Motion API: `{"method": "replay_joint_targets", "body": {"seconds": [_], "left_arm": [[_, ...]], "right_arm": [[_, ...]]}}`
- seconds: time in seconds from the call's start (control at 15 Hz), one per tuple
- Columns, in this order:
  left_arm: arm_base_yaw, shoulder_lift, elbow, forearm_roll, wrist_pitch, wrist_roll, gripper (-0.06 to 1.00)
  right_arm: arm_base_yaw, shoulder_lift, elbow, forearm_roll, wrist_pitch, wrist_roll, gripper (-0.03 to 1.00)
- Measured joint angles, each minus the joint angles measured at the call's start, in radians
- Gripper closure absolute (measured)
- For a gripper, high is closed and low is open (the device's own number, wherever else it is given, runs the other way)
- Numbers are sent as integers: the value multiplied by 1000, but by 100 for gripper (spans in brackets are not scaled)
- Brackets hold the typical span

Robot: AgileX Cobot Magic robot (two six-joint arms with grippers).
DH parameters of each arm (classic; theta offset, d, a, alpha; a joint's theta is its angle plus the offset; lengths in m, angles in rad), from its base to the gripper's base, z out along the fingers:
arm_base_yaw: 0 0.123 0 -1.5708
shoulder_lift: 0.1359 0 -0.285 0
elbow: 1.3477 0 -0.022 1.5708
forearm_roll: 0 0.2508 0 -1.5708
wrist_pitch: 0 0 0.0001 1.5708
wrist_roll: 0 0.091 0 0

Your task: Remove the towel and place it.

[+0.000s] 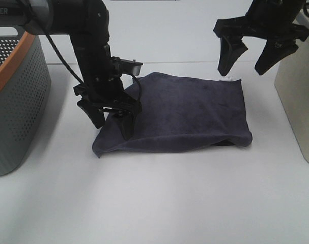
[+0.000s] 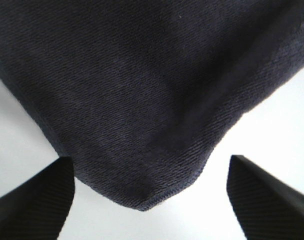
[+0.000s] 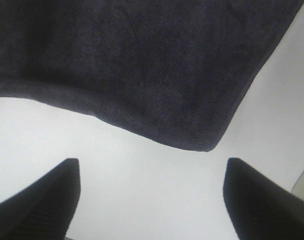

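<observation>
A grey perforated basket with an orange rim stands out past the left hand, on its outer side, and runs off the edge of the exterior high view, so its inside cannot be seen. A pale container beyond the right hand is also cut off, and its contents are hidden.

The towel, dark navy-grey, lies folded flat on the white surface between the two hands. A small white tag shows at its far right corner. Along the near edge the fold gapes a little, and what lies in that dark slot is hard to make out.

The left hand points down at the towel's near corner, its fingers spread to either side of the corner tip with nothing pinched between them; whether the tips touch the cloth I cannot tell. The right hand hangs above the surface off the near right corner, fingers wide apart and empty, the towel's corner just ahead of them.
</observation>
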Motion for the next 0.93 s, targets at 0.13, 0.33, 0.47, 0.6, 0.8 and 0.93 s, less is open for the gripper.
{"method": "replay_joint_targets", "body": {"seconds": [0.13,0.33,0.47,0.6,0.8,0.93], "left_arm": [[0,-41,0,2,0,-48,12],[0,-144,0,5,0,-63,11],[0,-216,-13,34,1,-77,11],[4,-302,-58,127,2,-131,11],[80,-357,-59,173,3,-174,11],[179,-384,-59,180,3,-183,11]], "right_arm": [[0,-58,0,2,1,-2,27],[0,-153,0,-10,3,-14,27],[0,-213,0,-75,3,53,25],[-18,-296,0,-164,5,123,24],[-140,-360,0,-165,5,126,24],[-250,-383,0,-172,6,113,24]]}}
